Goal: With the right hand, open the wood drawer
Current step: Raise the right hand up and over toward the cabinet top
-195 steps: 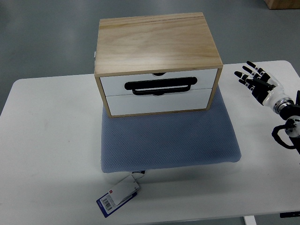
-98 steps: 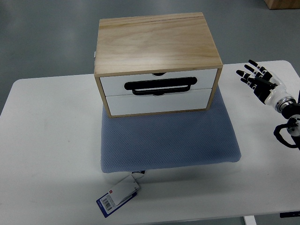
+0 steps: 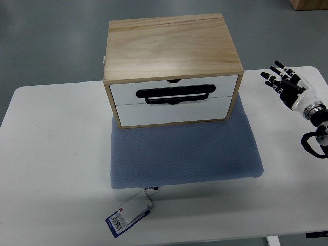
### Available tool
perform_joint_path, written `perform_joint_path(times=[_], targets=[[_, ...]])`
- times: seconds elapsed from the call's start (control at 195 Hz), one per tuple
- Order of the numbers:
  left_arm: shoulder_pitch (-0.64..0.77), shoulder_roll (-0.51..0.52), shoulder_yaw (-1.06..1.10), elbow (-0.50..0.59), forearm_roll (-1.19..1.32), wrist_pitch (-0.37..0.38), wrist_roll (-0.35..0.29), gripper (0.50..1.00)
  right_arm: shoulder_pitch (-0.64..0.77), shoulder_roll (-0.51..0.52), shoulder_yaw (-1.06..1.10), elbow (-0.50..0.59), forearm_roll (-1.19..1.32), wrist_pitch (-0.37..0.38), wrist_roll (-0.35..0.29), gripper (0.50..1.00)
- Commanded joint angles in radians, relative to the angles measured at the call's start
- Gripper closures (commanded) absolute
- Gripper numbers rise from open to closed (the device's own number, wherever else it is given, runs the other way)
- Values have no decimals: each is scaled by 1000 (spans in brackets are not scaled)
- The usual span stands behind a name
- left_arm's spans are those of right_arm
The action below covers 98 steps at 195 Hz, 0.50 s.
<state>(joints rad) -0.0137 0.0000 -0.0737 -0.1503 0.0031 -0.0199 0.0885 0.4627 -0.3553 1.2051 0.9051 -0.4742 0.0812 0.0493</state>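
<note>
A light wood drawer box (image 3: 171, 48) stands on a blue-grey mat (image 3: 184, 151) in the middle of the white table (image 3: 56, 169). Its two white drawer fronts are both closed flush. The upper drawer (image 3: 174, 91) carries a black bar handle (image 3: 175, 94); the lower drawer (image 3: 171, 111) sits directly under it. My right hand (image 3: 281, 81) hovers at the table's right side, well to the right of the box, with its black-tipped fingers spread and nothing in them. The left arm does not show.
A white and blue barcode tag (image 3: 129, 213) lies off the mat's front left corner. Grey floor surrounds the table, and a cardboard box corner (image 3: 307, 4) shows at the top right.
My right hand has drifted slightly right and up, away from the box, with its fingers still spread. The drawers have not moved.
</note>
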Motion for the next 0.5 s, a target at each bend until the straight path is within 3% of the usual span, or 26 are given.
perform_joint_path(times=[0.0, 0.159, 0.318, 0.497], targets=[[0, 0, 0, 0, 0, 0, 0, 500, 1, -5, 2, 0, 0, 0, 0, 568], [0, 0, 0, 0, 0, 0, 0, 500, 2, -10, 4, 0, 0, 0, 0, 568], [0, 0, 0, 0, 0, 0, 0, 500, 31, -82, -30, 3, 23, 0, 7, 570], [1, 0, 0, 0, 0, 0, 0, 500, 129, -251, -219, 3, 220, -14, 55, 570]])
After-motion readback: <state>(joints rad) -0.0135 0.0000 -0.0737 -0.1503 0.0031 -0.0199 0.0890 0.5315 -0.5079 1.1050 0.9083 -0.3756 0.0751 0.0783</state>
